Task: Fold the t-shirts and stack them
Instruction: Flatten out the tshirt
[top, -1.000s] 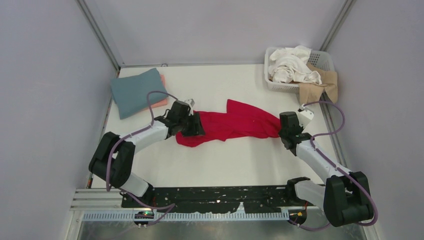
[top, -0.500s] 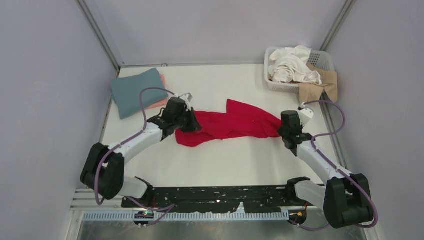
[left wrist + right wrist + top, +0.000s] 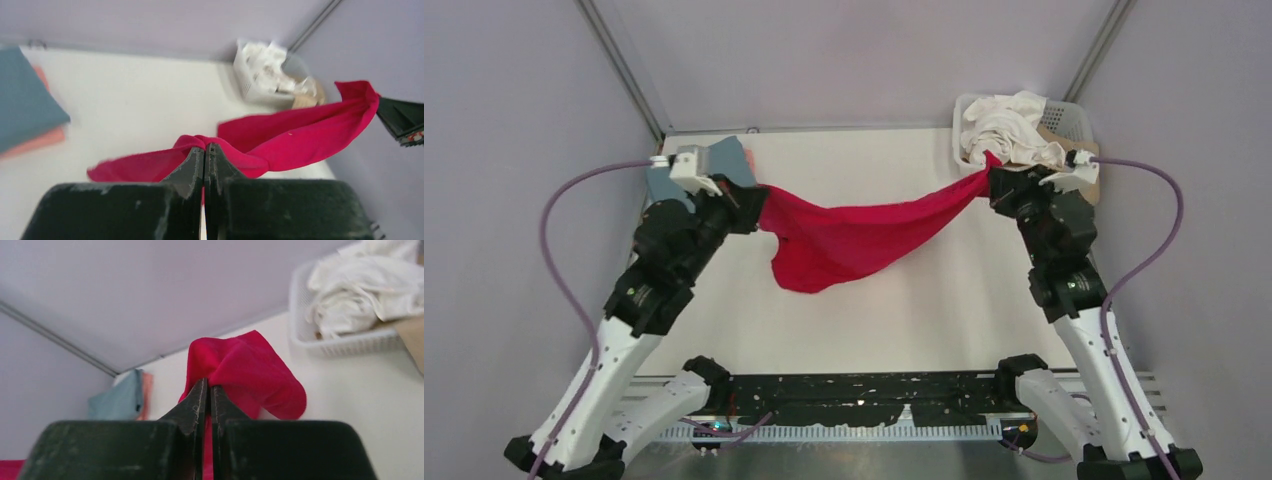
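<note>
A bright red t-shirt [image 3: 854, 235] hangs stretched in the air between my two grippers, sagging in the middle above the table. My left gripper [image 3: 754, 197] is shut on its left end; in the left wrist view [image 3: 204, 147] the closed jaws pinch red cloth [image 3: 300, 137]. My right gripper [image 3: 990, 177] is shut on its right end, with the jaws [image 3: 207, 385] pinching a red fold [image 3: 250, 370]. A folded teal-blue t-shirt [image 3: 724, 160] lies on a salmon pink t-shirt [image 3: 748, 158] at the back left, mostly hidden by my left arm.
A white slotted basket [image 3: 1072, 118] at the back right holds white t-shirts [image 3: 1004, 125], with a tan t-shirt [image 3: 1064, 170] draped over its edge behind my right gripper. Grey walls close in on both sides. The table top [image 3: 874, 310] is white.
Both arms have lifted high and spread apart, raising the red t-shirt off the table and stretching it between them. Both grips on the shirt have held.
</note>
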`<action>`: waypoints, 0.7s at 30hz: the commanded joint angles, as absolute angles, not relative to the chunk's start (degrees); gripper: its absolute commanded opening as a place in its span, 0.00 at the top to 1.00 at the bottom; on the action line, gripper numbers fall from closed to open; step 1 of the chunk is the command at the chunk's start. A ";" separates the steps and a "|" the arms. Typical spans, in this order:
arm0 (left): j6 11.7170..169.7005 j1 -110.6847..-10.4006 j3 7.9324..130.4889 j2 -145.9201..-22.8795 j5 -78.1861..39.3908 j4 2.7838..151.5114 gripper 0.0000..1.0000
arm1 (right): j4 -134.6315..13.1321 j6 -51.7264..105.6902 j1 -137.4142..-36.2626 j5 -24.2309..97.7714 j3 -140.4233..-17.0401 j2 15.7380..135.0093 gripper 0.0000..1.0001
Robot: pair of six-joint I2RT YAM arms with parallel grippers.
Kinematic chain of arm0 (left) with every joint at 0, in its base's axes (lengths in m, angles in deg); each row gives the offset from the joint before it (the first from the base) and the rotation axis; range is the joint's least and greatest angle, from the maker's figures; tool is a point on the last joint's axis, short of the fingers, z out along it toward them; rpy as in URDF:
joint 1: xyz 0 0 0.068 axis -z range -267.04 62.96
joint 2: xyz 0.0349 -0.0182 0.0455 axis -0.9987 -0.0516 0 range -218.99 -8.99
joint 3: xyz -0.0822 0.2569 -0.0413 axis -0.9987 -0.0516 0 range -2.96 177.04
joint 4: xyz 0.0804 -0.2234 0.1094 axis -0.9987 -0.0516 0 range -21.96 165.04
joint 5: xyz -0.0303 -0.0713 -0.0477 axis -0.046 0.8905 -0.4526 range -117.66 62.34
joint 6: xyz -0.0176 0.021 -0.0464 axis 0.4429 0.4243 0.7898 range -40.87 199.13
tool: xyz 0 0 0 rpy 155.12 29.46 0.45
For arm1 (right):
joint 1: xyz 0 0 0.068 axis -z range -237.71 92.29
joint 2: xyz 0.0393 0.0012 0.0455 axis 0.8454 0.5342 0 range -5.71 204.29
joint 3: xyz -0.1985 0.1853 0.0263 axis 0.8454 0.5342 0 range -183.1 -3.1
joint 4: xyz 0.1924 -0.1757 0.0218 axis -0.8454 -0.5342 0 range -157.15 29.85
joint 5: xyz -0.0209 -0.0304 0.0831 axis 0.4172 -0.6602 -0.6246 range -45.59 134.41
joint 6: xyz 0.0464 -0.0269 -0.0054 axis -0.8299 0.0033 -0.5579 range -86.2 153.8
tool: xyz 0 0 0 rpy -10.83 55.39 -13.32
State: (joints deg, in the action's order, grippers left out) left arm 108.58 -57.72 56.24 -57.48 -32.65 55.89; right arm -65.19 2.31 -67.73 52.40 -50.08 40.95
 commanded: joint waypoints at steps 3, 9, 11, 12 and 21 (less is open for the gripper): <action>100.13 -57.51 74.88 -49.10 -38.83 47.98 1.00 | -62.88 3.28 -67.77 37.94 -67.14 35.42 0.94; 95.14 -57.51 92.65 -48.34 -35.58 39.26 1.00 | -68.83 3.07 -67.71 29.11 -81.73 35.72 0.94; 94.22 -57.51 97.78 -48.55 -33.95 37.04 1.00 | -69.90 3.05 -67.81 27.74 -84.63 34.75 0.95; 94.03 -57.51 101.18 -48.74 -32.91 36.17 1.00 | -70.47 2.97 -67.75 28.01 -86.63 33.83 0.95; 92.87 -57.60 115.75 -49.86 -23.87 32.55 1.00 | -74.79 0.84 -67.69 29.04 -92.21 27.79 0.95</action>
State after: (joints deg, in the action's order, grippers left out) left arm 95.14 -57.52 113.05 -48.61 -26.75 33.61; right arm -73.00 1.87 -67.78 28.31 -90.41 29.32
